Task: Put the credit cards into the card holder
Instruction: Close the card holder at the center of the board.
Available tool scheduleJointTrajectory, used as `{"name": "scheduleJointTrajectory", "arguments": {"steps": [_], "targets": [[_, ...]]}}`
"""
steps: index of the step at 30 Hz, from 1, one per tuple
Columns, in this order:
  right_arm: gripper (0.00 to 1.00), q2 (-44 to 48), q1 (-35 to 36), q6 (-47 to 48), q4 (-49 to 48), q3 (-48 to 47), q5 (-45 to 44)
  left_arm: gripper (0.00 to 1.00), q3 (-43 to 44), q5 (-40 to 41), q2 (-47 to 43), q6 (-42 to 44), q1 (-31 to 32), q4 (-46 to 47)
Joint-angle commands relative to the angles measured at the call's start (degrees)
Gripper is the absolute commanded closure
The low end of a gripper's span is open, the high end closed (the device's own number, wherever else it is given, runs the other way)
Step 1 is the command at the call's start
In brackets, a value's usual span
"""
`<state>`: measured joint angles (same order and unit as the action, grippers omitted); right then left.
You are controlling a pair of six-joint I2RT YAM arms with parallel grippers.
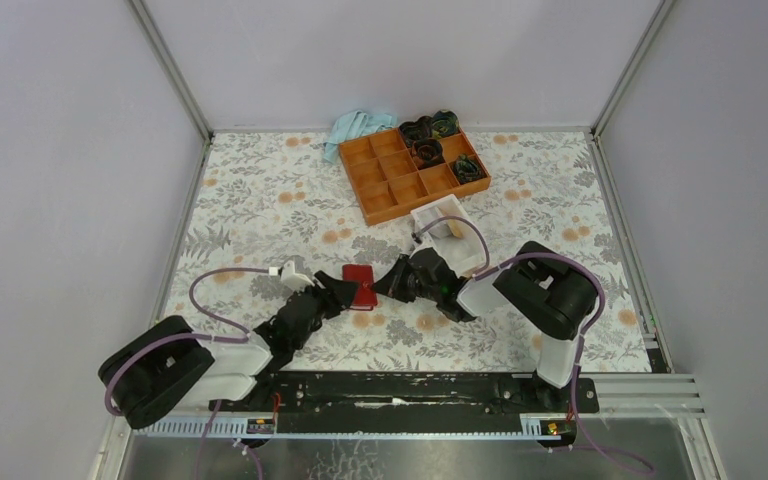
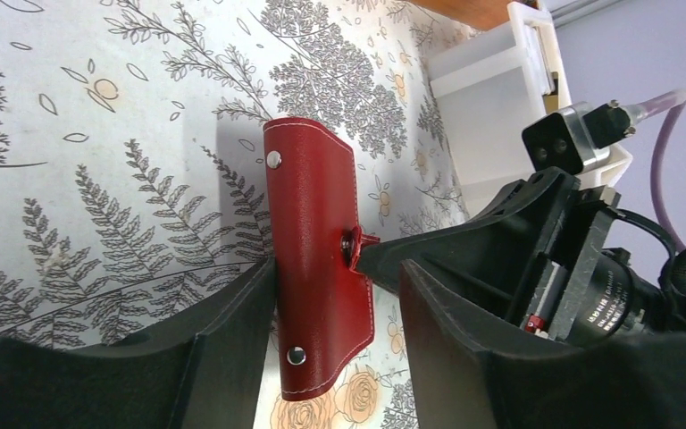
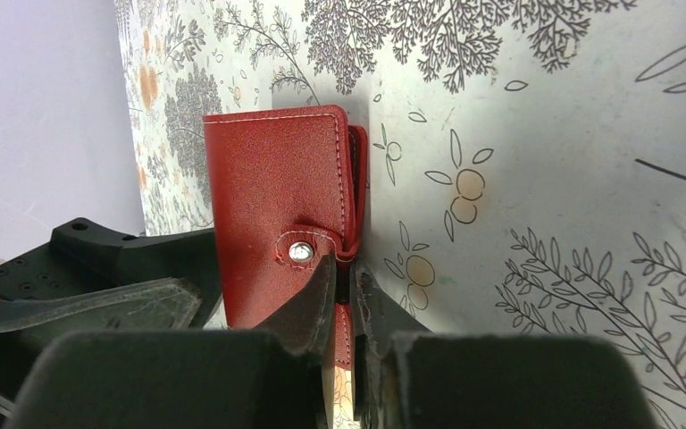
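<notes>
Right gripper (image 3: pixel 344 284) of mine is pinched tight on the snap tab of the holder (image 3: pixel 272 188), just beside the stud. My left gripper (image 2: pixel 335 281) stands with its jaws apart astride the same holder, one finger (image 2: pixel 232 340) touching a long edge and the other just off the tab side.

The holder sits folded shut on the table (image 1: pixel 260 200), near the front and between my two wrists, well apart from the box (image 1: pixel 447 225) and the tray (image 1: pixel 390 185).

I judge it light and leather-like: fairly stiff across the cover, soft at the fold and tab. It would likely slide if I pull the tab without pinning it. The best hold looks like the long edges with the left and the tab with the right. The snap may resist, then give suddenly. I cannot pick out the cards for certain.
</notes>
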<state>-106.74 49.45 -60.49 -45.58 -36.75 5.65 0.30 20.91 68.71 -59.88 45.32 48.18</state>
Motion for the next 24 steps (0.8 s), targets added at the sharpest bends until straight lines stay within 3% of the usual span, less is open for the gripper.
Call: {"name": "scheduleJointTrajectory", "arguments": {"steps": [1, 8, 13, 18, 24], "targets": [[0.97, 1.3, 0.2, 0.0, 2.4, 1.3, 1.1, 0.43, -8.3, -4.9, -1.0, 1.1, 0.6, 9.6], [0.97, 1.7, 0.3, -0.2, 1.4, 1.6, 1.4, 0.50, -7.9, -7.5, 4.7, 1.7, 0.6, 12.2], [0.96, 1.8, 0.2, -0.2, 1.2, 1.3, 1.5, 0.63, -7.8, -9.4, 11.2, 1.6, 0.6, 17.5], [0.96, 1.5, 0.3, 0.7, 2.2, 0.6, 1.6, 0.86, -7.5, -10.3, 15.9, 1.6, 0.6, 21.1], [0.82, 2.9, 0.4, 3.7, 6.1, -0.5, -0.2, 0.95, -5.9, -10.0, 14.2, 2.3, 0.6, 15.5]]}}
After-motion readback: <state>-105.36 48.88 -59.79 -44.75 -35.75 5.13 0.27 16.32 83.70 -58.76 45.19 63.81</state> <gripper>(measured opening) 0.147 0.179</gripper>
